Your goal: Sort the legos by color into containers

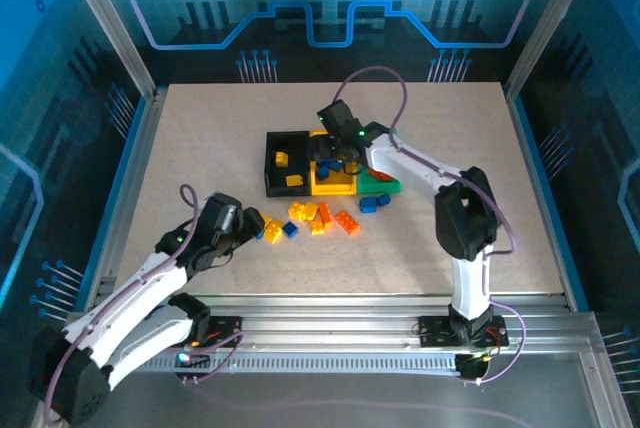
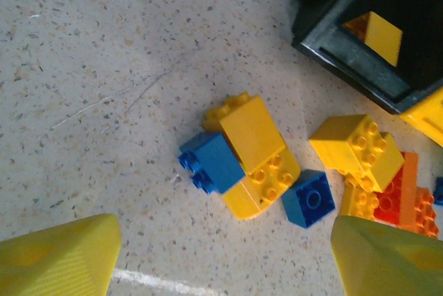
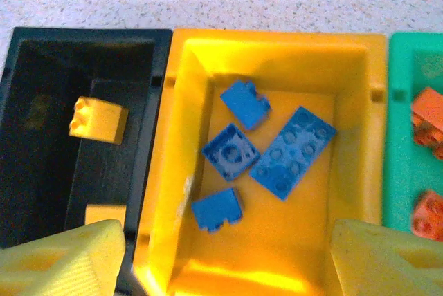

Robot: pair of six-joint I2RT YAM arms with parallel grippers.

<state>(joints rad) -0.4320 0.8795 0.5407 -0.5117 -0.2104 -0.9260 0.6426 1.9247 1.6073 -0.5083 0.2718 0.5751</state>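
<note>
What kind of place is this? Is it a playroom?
Probably a robot lab workcell, not a playroom. A left arm and a right arm are bolted at the edge of a speckled table, fenced by metal frame posts. The legos look like sorting practice.

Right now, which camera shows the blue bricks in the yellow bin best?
The right wrist view: it looks straight down into the yellow bin, with four blue bricks on its floor. In the top view the right hand hangs over the bin and hides some of them. Left wrist catches its outer corner.
</note>
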